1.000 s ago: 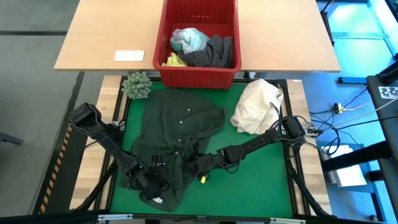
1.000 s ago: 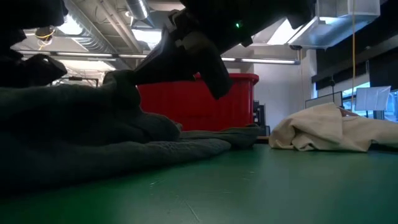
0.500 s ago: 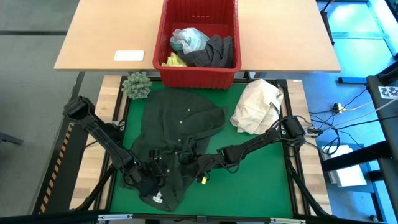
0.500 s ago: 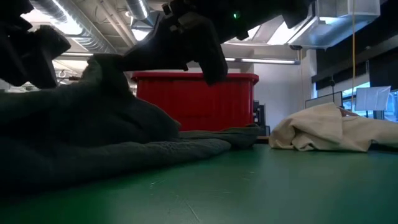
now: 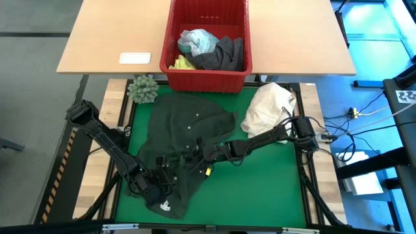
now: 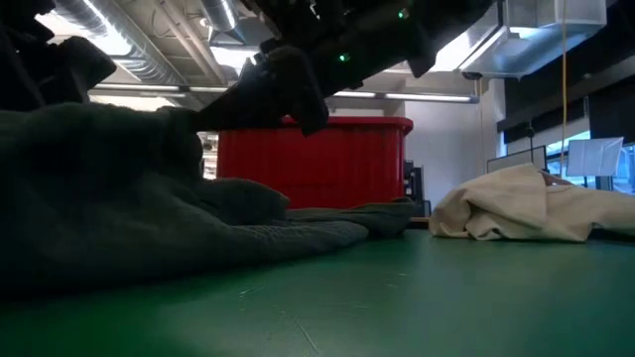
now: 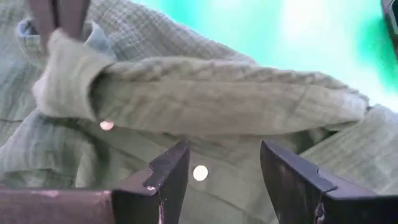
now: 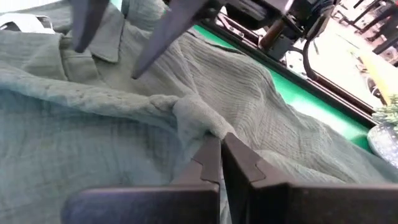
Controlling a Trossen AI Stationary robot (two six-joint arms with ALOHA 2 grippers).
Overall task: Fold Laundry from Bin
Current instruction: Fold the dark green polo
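A dark green-black shirt (image 5: 185,123) of the laundry lies spread on the green mat, crumpled at its near end. My right gripper (image 5: 193,160) is shut on a fold of it near the shirt's middle. My left gripper (image 7: 224,168) stands open just over the shirt's near end (image 5: 166,184), fingers on either side of a button, touching nothing that I can see. At the far edge stands the red bin (image 5: 208,81), holding more laundry (image 5: 208,49) in turquoise, grey and yellow. My right gripper pinches a raised fold of the shirt (image 8: 193,121) between its two fingertips (image 7: 59,18). The fingers slant down from the table's right side. The pinched cloth is lifted off the mat, and a taut ridge (image 7: 217,93) runs from it across the shirt, whose remainder lies flat.
A cream-white cloth bundle (image 5: 266,110) lies at the mat's far right. A small green spiky ball (image 5: 143,88) sits at the far left corner, and a white card (image 5: 135,58) on the wooden table beyond. Bare green mat (image 5: 260,188) shows at the near right.
My right gripper, staying shut, has moved toward the table's far left with the fold, turning as it went; the shirt's near right edge has been drawn leftward over the rest. My left gripper rose a little, and is still moving, kept open.
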